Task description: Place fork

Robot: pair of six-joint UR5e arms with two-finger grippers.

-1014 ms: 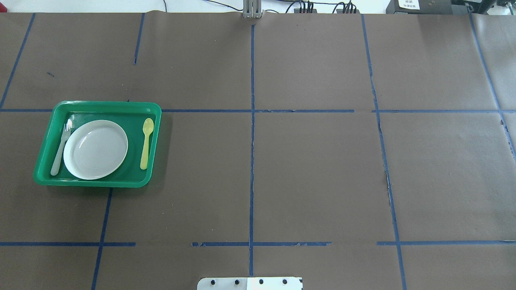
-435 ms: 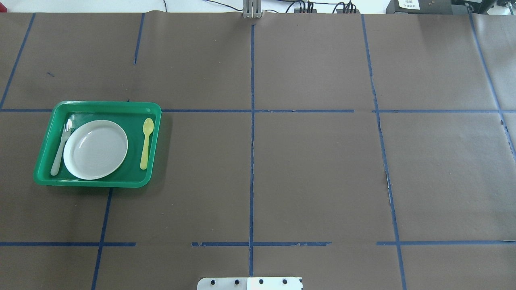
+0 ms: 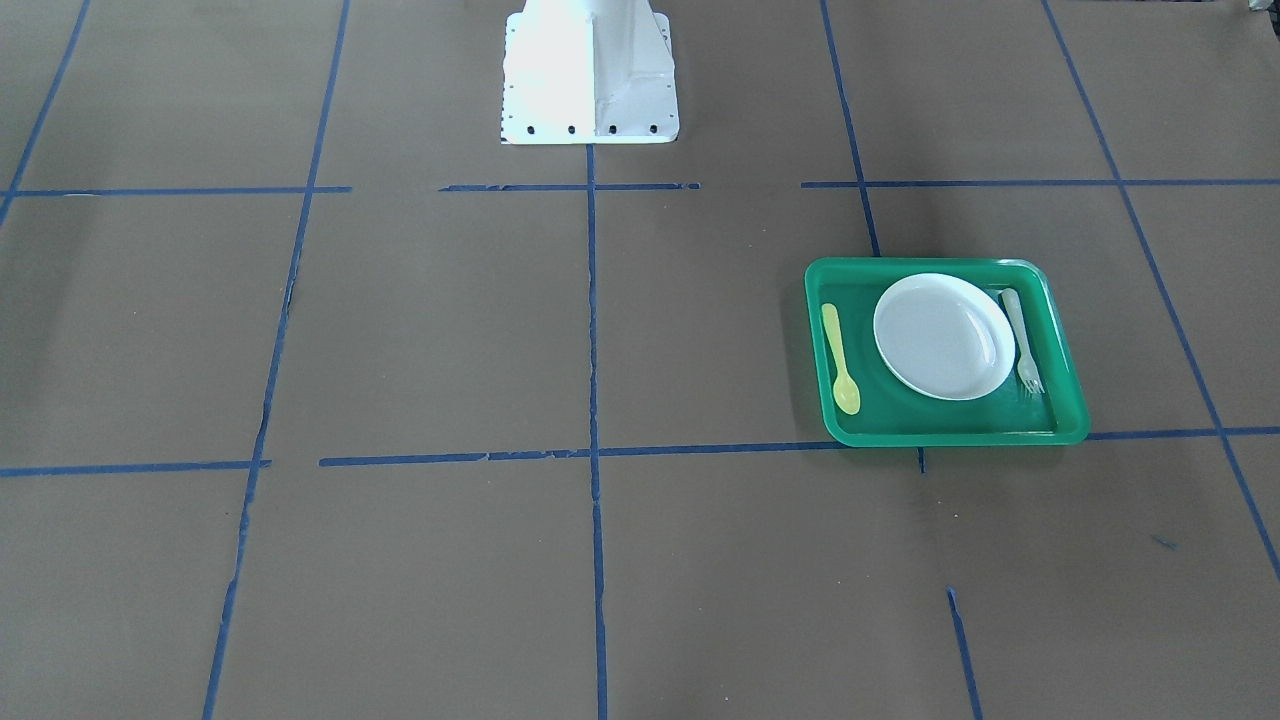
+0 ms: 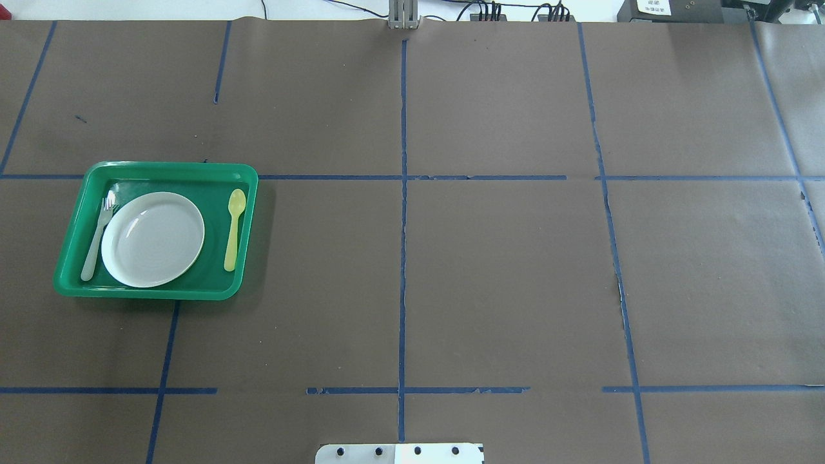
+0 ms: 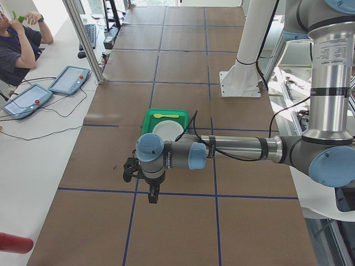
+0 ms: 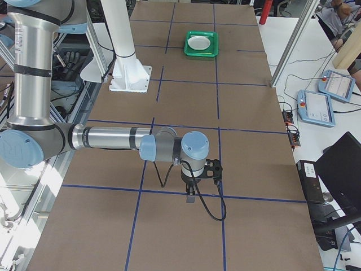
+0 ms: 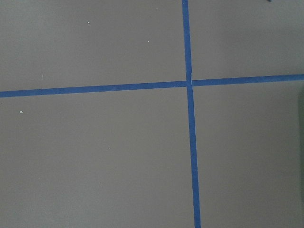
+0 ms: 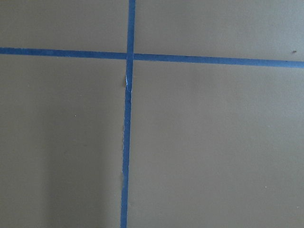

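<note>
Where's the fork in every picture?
Front-facing: the fork lies in the green tray, right of the white plate.
Overhead: the fork is left of the plate.
Exterior left: not visible; the left arm covers that side of the tray.
Exterior right: too small to tell.
Wrist views: not in them.
Shared landmark: the green tray.

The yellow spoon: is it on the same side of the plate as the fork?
No, the yellow spoon lies on one side of the white plate and the fork on the opposite side, inside the green tray.
</note>
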